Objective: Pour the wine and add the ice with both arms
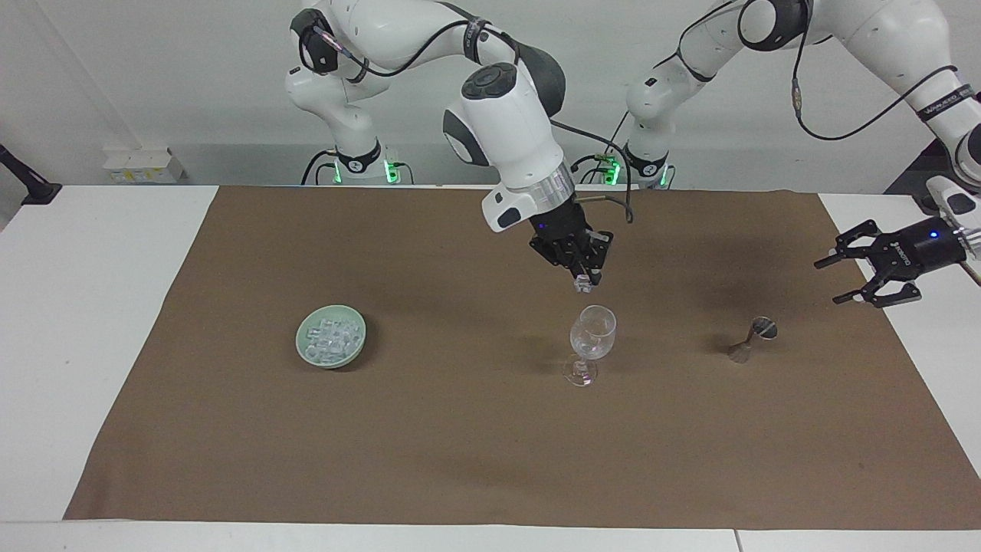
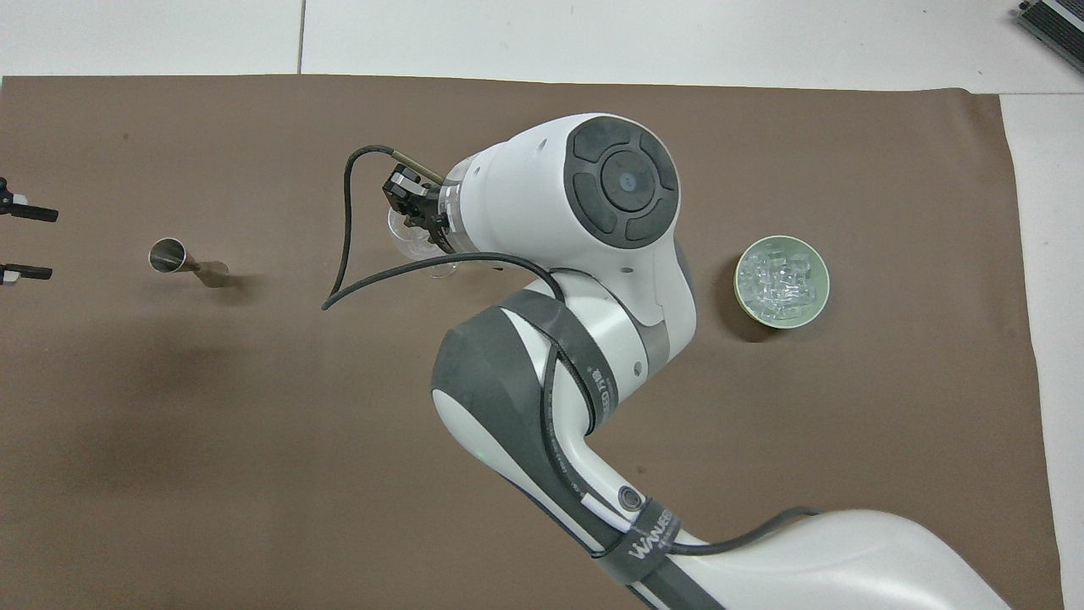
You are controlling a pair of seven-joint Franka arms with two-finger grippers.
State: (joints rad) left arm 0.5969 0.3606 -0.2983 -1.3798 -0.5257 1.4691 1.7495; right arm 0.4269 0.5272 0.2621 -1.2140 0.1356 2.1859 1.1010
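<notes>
Glassy and small, a single clear ice cube [image 1: 585,285] was seen pinched between the closed fingertips of the right gripper [image 1: 584,277], which was held over the mouth of the clear stemmed wine glass [image 1: 591,340] at the middle of the brown cloth [image 1: 460,452], the cube apart from the rim, a placing judged to be meant for a straight drop into the bowl of the glass. The rest of the ice [image 1: 331,338] was left heaped in the pale green round bowl [image 1: 306,355], well apart from the glass toward the right arm's end of the table. A small metal jigger [image 1: 753,338] was stood on the cloth toward the left arm's end, near the glass but not touching it. The left gripper [image 1: 857,270] was held with its fingers spread and nothing between them, raised over the edge of the cloth at that end, clear of the jigger, so that room was kept around the glass. Open cloth was left all round the stem, and the table's white margins [image 1: 92,322] were well apart from the work.
</notes>
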